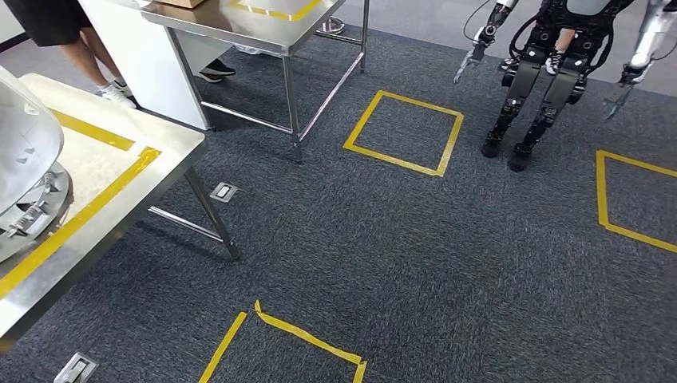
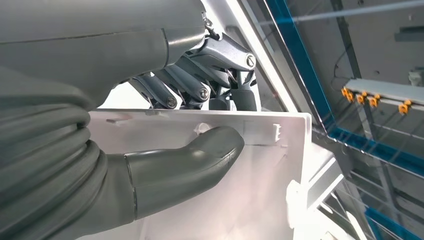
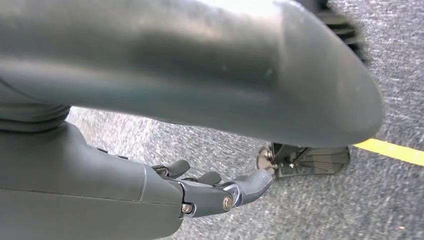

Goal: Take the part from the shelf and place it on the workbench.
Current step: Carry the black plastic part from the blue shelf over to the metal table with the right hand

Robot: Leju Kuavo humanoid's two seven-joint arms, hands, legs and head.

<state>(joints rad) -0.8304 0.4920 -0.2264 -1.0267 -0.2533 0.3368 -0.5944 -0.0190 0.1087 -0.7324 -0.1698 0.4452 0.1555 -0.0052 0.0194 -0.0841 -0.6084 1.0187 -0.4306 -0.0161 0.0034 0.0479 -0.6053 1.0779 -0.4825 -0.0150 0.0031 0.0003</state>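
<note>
Head view, near left: steel workbench with yellow tape lines on its top, a rounded metal object at its left edge. Far left: a person's legs beside a second steel table. Grey carpet with yellow tape squares; another humanoid robot stands far right.

Left wrist view: left hand grips the white part, thumb pressed on its flat face, dark fingers hooked over its edge; part held up in the air.

Right wrist view: right hand hangs over carpet, fingers loosely extended and apart, holding nothing.
</note>
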